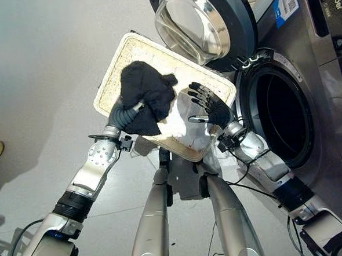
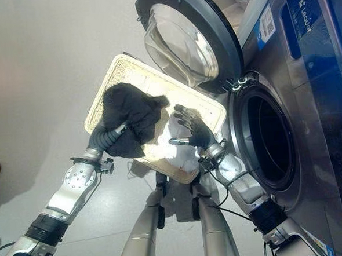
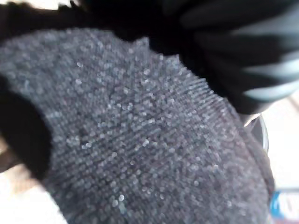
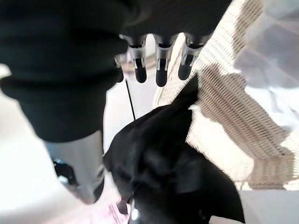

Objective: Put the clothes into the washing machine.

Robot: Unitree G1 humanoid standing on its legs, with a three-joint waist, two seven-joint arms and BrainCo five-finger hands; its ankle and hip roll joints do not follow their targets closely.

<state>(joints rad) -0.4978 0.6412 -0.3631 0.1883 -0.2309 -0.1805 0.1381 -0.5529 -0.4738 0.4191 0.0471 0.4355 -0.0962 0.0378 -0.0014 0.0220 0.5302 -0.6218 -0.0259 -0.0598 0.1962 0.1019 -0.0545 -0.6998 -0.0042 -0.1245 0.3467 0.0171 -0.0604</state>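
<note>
the left hand [image 1: 125, 112] is clamped on a black garment [image 1: 147, 94], lifted above the basket [image 1: 114, 73]. the right hand [image 1: 211, 105], fingers spread, hovers beside it over a white garment [image 1: 182, 126]. the washer [image 1: 286, 118], door [image 1: 202, 19] open, looks empty; nothing is loaded yet.

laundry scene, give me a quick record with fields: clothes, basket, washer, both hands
dark garment: black knit garment, bunched, lifted above the basket
white garment: white cloth lying in the basket
basket: pale woven basket beside the washer
washer: washing machine on the robot's right, drum opening empty and dark
door: round glass door swung open above the basket
left hand: left hand mostly buried in the dark garment, fingers hidden
right hand: right hand open, fingers spread over the white cloth
</note>
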